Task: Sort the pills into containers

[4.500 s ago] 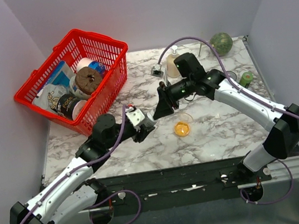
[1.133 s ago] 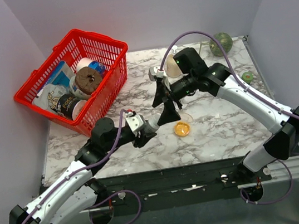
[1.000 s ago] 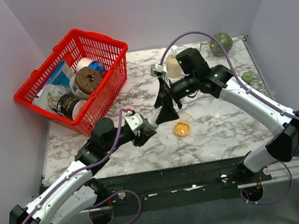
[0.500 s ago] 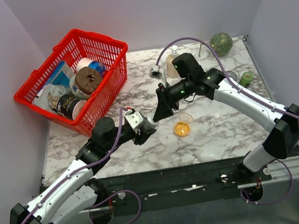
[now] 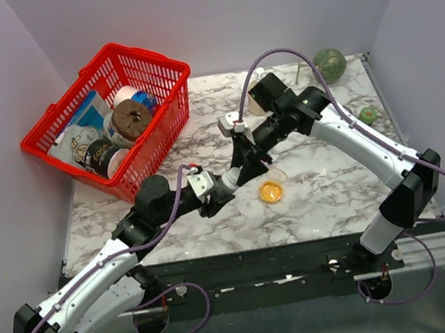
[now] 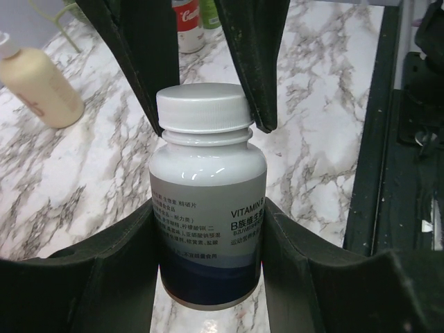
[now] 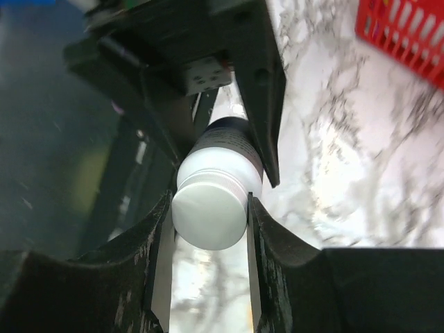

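Your left claw (image 5: pixel 224 185) is clamped at mid width on the body of the pill bottle (image 6: pixel 208 201), one finger on each side of the label. The label is grey with a dark blue band at the base.

The bottle sits between the two arms, near the middle of the desk (image 5: pixel 327 193). Its cap end points away from your left wrist and toward the right arm.

The white cap (image 7: pixel 210 218) is on the bottle. Your right claw (image 7: pixel 208 201) has closed onto it. The right wrist view shows a finger pressed against each side of the cap, and the left wrist view shows the same two dark fingers flanking it from above.

The clear round dish (image 5: pixel 282 179) stands on the desk just to the right of the claws, apart from them. The orange pills (image 5: pixel 271 193) lie clustered inside it. You cannot count them from the top view.

Around the work area:
- The red basket (image 5: pixel 153 147) is at the far left and full of packets and tins.
- The beige pump bottle (image 6: pixel 38 87) lies behind the right arm.
- The red-labelled can (image 6: pixel 187 24) stands farther back.
- A green round object (image 5: pixel 328 63) is in the far right corner.
- A smaller green item (image 5: pixel 368 114) is near the right edge.
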